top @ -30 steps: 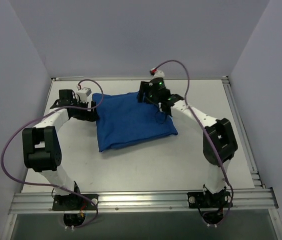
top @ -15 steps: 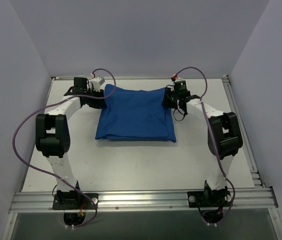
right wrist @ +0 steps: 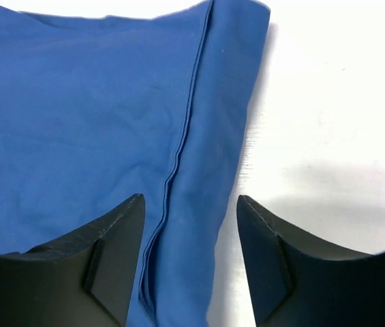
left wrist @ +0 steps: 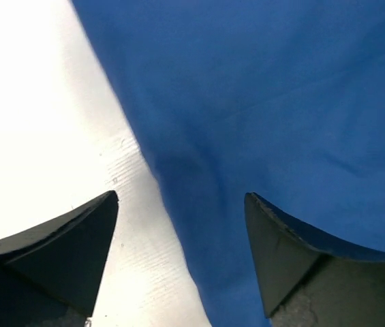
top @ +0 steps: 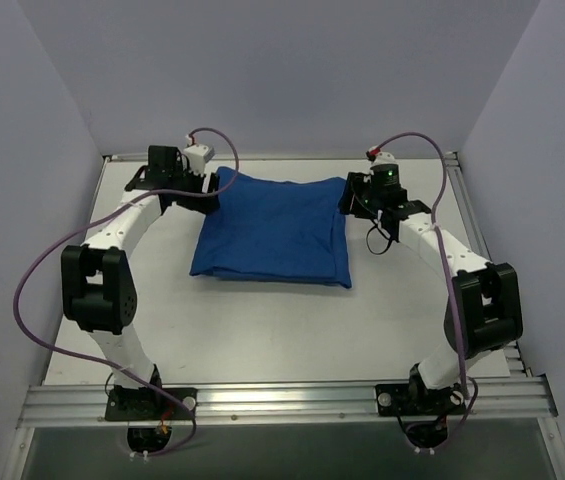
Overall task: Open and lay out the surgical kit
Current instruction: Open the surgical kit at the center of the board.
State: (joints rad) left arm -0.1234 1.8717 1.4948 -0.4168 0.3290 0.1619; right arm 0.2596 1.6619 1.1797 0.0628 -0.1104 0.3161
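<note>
A white table (top: 262, 330) is seen from above. At the left, the left gripper (top: 212, 188) is at the far left corner of a folded blue cloth wrap (top: 272, 228). Its fingers (left wrist: 76, 231) are spread apart, one over bare table and one over cloth. The wrap lies closed in the middle of the table's far half. At the right, the right gripper (top: 350, 200) is at the wrap's far right corner. Its fingers (right wrist: 110, 238) are parted, either side of a stitched seam (right wrist: 185, 129) near the cloth's right edge.

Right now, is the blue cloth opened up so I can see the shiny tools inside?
No, the blue cloth lies folded shut in one bundle on the table, and no tools show.
</note>
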